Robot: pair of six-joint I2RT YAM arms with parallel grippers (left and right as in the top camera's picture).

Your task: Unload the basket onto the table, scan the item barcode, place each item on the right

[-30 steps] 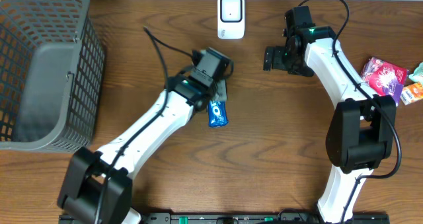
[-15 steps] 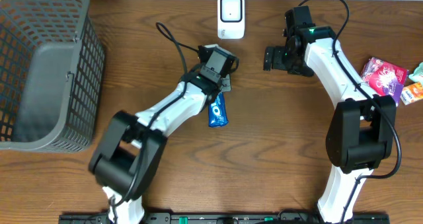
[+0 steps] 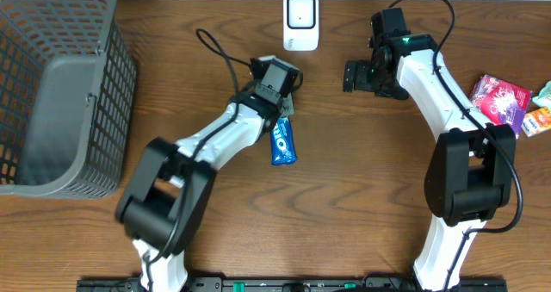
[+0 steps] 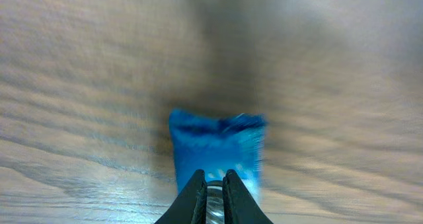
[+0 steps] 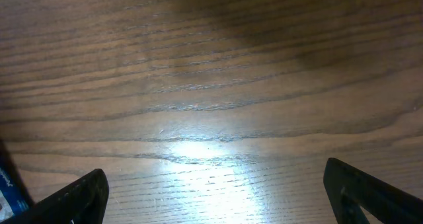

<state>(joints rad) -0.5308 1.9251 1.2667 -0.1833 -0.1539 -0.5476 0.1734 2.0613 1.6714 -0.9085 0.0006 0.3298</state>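
From overhead, the blue packet (image 3: pixel 283 142) lay flat on the desk (image 3: pixel 362 180), a little left of centre and well short of the white scanner (image 3: pixel 300 21) that stood at the far edge. The left end effector (image 3: pixel 287 113) sat right at the packet's far end, its arm reaching in from the near left. From this height its fingers could not be made out. The right end effector (image 3: pixel 348 75) hung to the right of the scanner, well apart from the packet and pointing left. A grey mesh basket (image 3: pixel 52 85) filled the left side of the desk, and several bright snack packs (image 3: pixel 499 98) lay at the right edge.

In the left wrist view, which was blurred, the blue packet (image 4: pixel 218 141) stood just ahead of the left end effector (image 4: pixel 213 187). The two dark fingers (image 4: pixel 193 196) were drawn narrow, almost touching, over the packet's printed face. Something pale glinted in the slit between them; whether that was the wrapper's edge being pinched could not be told.

In the right wrist view, the right end effector (image 5: pixel 215 197) was spread wide, one finger (image 5: pixel 74 196) at the lower left and the other at the lower right, with only bare wood and a patch of glare between them. It held nothing. A sliver of blue (image 5: pixel 5 187) showed at the left border, too little to identify
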